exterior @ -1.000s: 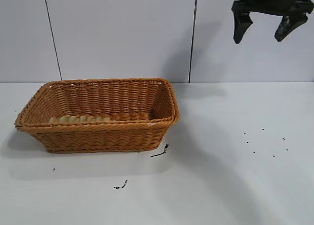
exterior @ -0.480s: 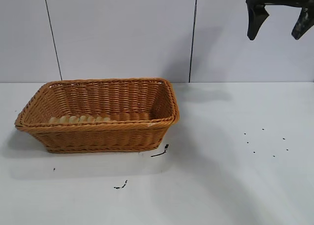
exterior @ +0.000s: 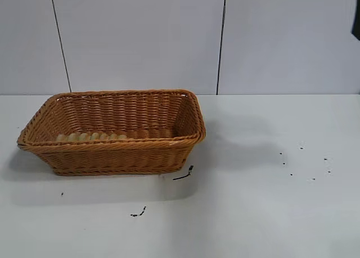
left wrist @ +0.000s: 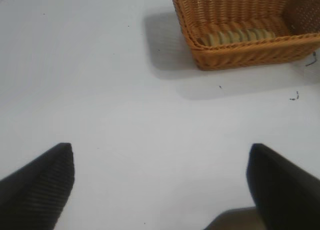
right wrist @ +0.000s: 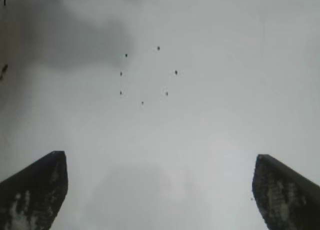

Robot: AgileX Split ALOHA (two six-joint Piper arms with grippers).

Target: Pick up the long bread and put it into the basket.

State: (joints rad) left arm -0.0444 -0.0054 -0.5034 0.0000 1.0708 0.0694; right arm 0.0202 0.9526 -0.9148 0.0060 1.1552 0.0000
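Note:
The orange-brown wicker basket [exterior: 112, 131] stands on the white table at the left. The long bread [exterior: 90, 137] lies inside it along the near wall, only its ridged top showing over the rim. Both also show in the left wrist view, the basket [left wrist: 240, 49] with the bread [left wrist: 235, 37] in it. My left gripper [left wrist: 160, 185] is open and empty, well away from the basket over bare table. My right gripper [right wrist: 160, 190] is open and empty, high over the table's right part; only a dark sliver [exterior: 356, 16] shows at the exterior view's right edge.
Small black specks [exterior: 304, 162] dot the table at the right; they also show in the right wrist view [right wrist: 145, 74]. Two dark scraps [exterior: 183, 173] lie in front of the basket. A grey panelled wall stands behind the table.
My open right gripper has moved up and to the right, almost out of the exterior view. The basket and the bread have not moved.

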